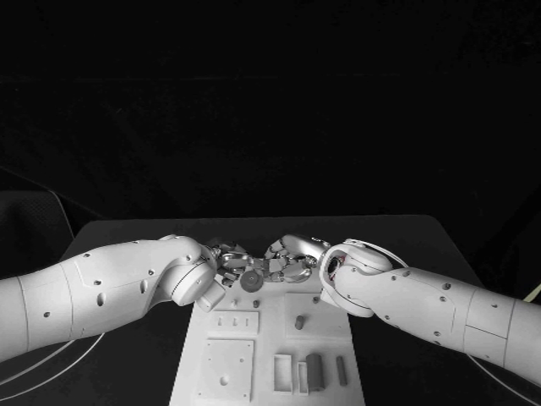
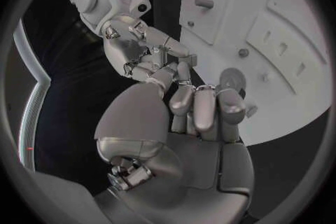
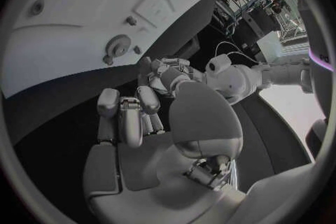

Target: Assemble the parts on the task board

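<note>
While I look down from my head, my left hand [image 1: 228,264] and right hand [image 1: 292,258] meet at the white board's [image 1: 228,359] 12 o'clock end. Left wrist: curled fingers [image 2: 203,109] near a round part [image 2: 231,77]. Right wrist: my fingers [image 3: 129,112] are curled; I cannot tell if either hand holds anything.

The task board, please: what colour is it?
White; the task board shows best in the head view.

Left hand [image 1: 228,266] and right hand [image 1: 292,258] meet fingertip to fingertip, fingers curled inward.
</note>
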Tool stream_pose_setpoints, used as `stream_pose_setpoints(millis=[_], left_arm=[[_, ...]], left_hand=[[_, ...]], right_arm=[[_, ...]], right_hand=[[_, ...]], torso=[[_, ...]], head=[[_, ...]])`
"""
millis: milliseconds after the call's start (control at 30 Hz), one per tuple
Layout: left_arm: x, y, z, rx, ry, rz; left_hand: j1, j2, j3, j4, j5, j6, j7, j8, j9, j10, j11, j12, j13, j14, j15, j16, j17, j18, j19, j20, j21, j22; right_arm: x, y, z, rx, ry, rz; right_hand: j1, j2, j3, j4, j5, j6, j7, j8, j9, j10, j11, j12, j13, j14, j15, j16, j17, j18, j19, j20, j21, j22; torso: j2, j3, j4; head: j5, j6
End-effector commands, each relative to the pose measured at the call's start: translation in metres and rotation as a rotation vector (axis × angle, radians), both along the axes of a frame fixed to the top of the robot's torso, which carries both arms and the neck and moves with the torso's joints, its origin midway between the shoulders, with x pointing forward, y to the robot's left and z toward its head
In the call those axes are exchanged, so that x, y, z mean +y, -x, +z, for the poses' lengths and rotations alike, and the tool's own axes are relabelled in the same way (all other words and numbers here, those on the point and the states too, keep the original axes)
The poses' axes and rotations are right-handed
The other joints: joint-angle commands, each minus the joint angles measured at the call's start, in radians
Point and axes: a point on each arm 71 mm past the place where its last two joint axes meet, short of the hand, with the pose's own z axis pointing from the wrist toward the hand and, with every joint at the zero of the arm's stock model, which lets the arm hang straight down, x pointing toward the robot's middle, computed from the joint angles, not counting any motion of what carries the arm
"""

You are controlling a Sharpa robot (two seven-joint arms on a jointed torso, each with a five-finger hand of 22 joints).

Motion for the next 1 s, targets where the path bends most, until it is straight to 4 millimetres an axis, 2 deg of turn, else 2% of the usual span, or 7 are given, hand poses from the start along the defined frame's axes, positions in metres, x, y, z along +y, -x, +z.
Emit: stream_pose_setpoints(millis=[33,100,333,467,600,867,1000], left_arm=[[-0.002,0.001,0.001,0.002,0.036,0.0],[-0.002,0.001,0.001,0.006,0.035,-0.002],[0.003,0.001,-0.001,0.014,-0.05,-0.028],[0.005,0.002,-0.002,0.009,-0.116,-0.056],[0.005,0.003,-0.003,0.015,-0.15,-0.076],[0.008,0.001,-0.003,0.015,-0.158,-0.073],[0.006,0.001,-0.003,0.01,-0.161,-0.075]], left_hand=[[-0.058,-0.033,-0.009,-0.012,-0.008,-0.016,0.018,-0.008,-0.008,-0.007,-0.005,-0.009,0.002,-0.006,-0.003,-0.002,-0.004,0.059,-0.011,-0.002,0.056,-0.004],[-0.075,-0.041,-0.021,-0.01,-0.009,-0.02,0.019,-0.009,-0.009,-0.008,-0.005,-0.011,0.002,-0.007,-0.003,-0.003,-0.006,0.06,-0.012,-0.002,0.055,-0.005],[-0.19,-0.097,-0.091,0.021,-0.027,-0.049,0.023,-0.014,-0.019,-0.028,0.0,-0.022,0.002,-0.022,-0.001,-0.011,-0.013,0.061,-0.023,-0.001,0.043,-0.018],[-0.246,-0.108,-0.117,0.046,-0.029,-0.064,0.025,-0.016,-0.023,-0.042,0.003,-0.027,0.001,-0.033,0.0,-0.017,-0.016,0.061,-0.031,-0.001,0.034,-0.025],[-0.269,-0.106,-0.128,0.057,-0.028,-0.071,0.026,-0.016,-0.025,-0.048,0.004,-0.029,0.0,-0.038,0.001,-0.019,-0.017,0.061,-0.035,-0.001,0.03,-0.028],[-0.268,-0.094,-0.13,0.054,-0.025,-0.074,0.026,-0.016,-0.025,-0.052,0.004,-0.031,0.0,-0.042,0.001,-0.021,-0.018,0.062,-0.038,-0.001,0.027,-0.03],[-0.266,-0.093,-0.13,0.053,-0.024,-0.074,0.026,-0.016,-0.025,-0.053,0.004,-0.031,0.0,-0.043,0.001,-0.022,-0.018,0.062,-0.038,-0.002,0.027,-0.03]], right_arm=[[0.001,0.001,-0.002,0.001,0.009,0.016],[0.0,0.0,-0.002,0.001,0.01,0.015],[-0.001,0.0,-0.002,-0.01,0.021,0.012],[-0.004,0.0,-0.002,-0.016,0.034,0.011],[-0.008,0.001,-0.002,-0.024,0.056,0.01],[-0.021,-0.001,-0.005,-0.032,0.079,-0.009],[-0.02,0.0,-0.004,-0.04,0.087,-0.008]], right_hand=[[0.01,0.002,0.007,0.0,0.005,0.045,0.033,0.007,0.0,-0.001,-0.006,0.0,-0.001,0.003,-0.001,0.028,0.037,0.014,0.007,-0.003,0.072,-0.002],[0.011,0.002,0.008,-0.001,0.005,0.048,0.033,0.008,0.001,-0.001,-0.007,0.0,-0.001,0.004,-0.001,0.029,0.038,0.014,0.008,-0.003,0.072,-0.002],[0.012,0.003,0.009,-0.001,0.005,0.05,0.032,0.009,0.001,0.0,-0.007,0.0,-0.001,0.005,-0.001,0.029,0.039,0.014,0.008,-0.003,0.072,-0.002],[0.012,0.002,0.009,-0.001,0.005,0.051,0.032,0.009,0.001,0.0,-0.007,0.0,-0.001,0.006,-0.001,0.03,0.039,0.014,0.008,-0.003,0.073,-0.002],[0.013,-0.001,0.009,-0.002,0.004,0.054,0.032,0.01,0.002,0.001,-0.007,0.001,-0.001,0.006,-0.001,0.03,0.038,0.014,0.009,-0.003,0.073,-0.001],[0.013,-0.004,0.009,-0.003,0.004,0.057,0.032,0.011,0.002,0.001,-0.007,0.001,-0.001,0.004,-0.001,0.029,0.036,0.014,0.009,-0.003,0.073,-0.001],[0.013,-0.005,0.009,-0.003,0.004,0.057,0.032,0.011,0.002,0.002,-0.007,0.002,-0.001,0.005,-0.001,0.03,0.037,0.014,0.009,-0.003,0.073,-0.001]], torso=[[0.0,-0.0001,0.0],[0.0,-0.0002,0.0002],[0.0,0.0006,0.0007],[0.0,0.0003,0.0014],[0.0,0.0009,0.0005],[0.001,0.002,-0.002],[0.001,0.0035,-0.0007]], head=[[0.0,-0.001],[-0.001,-0.002],[-0.003,-0.003],[-0.003,-0.004],[-0.003,-0.006],[-0.003,-0.008],[-0.005,-0.008]])
